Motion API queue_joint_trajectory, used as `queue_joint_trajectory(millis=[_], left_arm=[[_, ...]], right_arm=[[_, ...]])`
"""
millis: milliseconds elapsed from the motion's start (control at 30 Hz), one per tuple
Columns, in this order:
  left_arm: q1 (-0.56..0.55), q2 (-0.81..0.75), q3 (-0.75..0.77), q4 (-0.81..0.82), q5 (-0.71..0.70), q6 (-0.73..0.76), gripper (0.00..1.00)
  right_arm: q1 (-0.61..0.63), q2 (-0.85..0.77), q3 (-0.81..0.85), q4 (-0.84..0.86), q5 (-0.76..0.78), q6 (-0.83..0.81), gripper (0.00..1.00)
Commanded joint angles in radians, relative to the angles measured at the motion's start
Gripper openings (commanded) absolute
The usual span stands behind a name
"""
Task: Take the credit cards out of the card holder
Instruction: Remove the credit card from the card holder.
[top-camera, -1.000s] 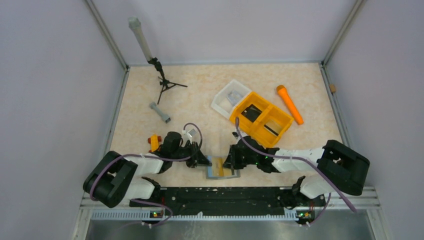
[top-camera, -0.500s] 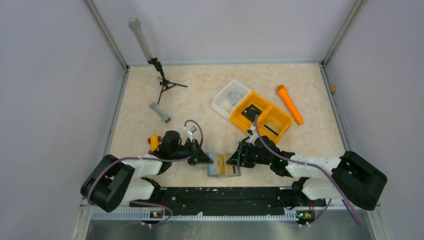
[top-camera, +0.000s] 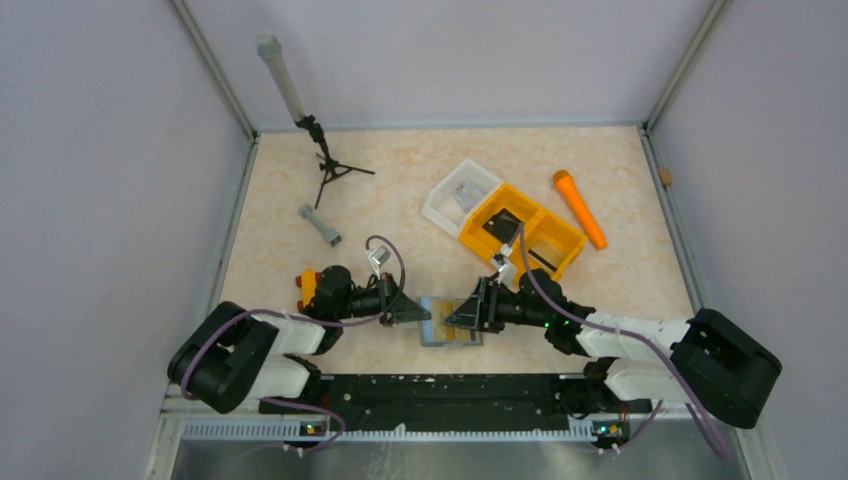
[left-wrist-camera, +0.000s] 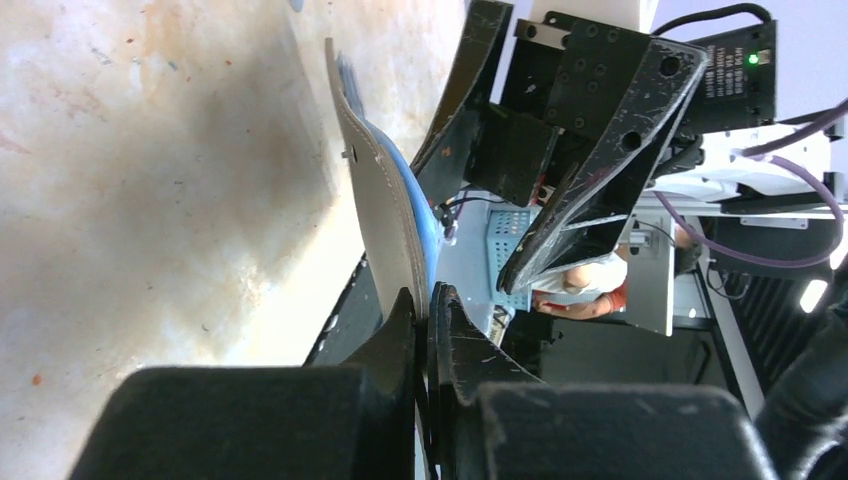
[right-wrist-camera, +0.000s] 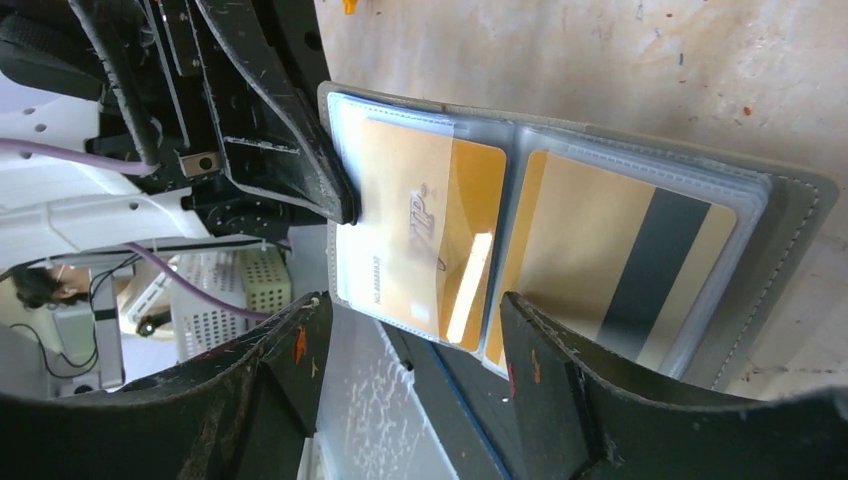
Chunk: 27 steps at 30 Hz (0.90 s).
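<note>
The grey card holder (right-wrist-camera: 790, 215) is held open above the table by my left gripper near the front edge, with clear sleeves inside. Two gold credit cards sit in the sleeves: one (right-wrist-camera: 430, 230) on the left panel, one with a dark stripe (right-wrist-camera: 620, 265) on the right panel. My left gripper (left-wrist-camera: 425, 300) is shut on the holder's left edge, seen edge-on (left-wrist-camera: 385, 200). My right gripper (right-wrist-camera: 415, 310) is open, its fingers (right-wrist-camera: 560, 350) astride the near edge of the left-panel card and not touching it. From above, the holder (top-camera: 428, 338) lies between the left gripper (top-camera: 418, 316) and the right gripper (top-camera: 462, 312).
An orange two-compartment bin (top-camera: 522, 238) and a clear tray (top-camera: 460, 195) stand behind the right arm. An orange cylinder (top-camera: 580, 208) lies at the back right. A small tripod (top-camera: 330, 165) and a grey bar (top-camera: 320, 224) are at the back left. The black rail (top-camera: 450, 390) runs along the front.
My right gripper has opened and drawn back over the open holder. The left gripper has closed on the holder's left edge. The holder has shifted slightly.
</note>
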Motion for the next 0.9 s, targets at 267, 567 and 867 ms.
queue_joint_trajectory(millis=[267,567,867], left_arm=[[0.003,-0.004,-0.029,0.413,0.0,-0.174,0.0],[0.002,0.172,-0.052,0.701,0.014,-0.313,0.0],[0.001,0.18,-0.049,0.733,0.006,-0.343,0.0]], right_arm=[[-0.006,0.098,0.003,0.236,-0.089,0.08,0.66],[-0.006,0.122,0.019,0.315,-0.106,0.109,0.66],[-0.039,0.11,-0.056,0.452,-0.105,0.18,0.51]])
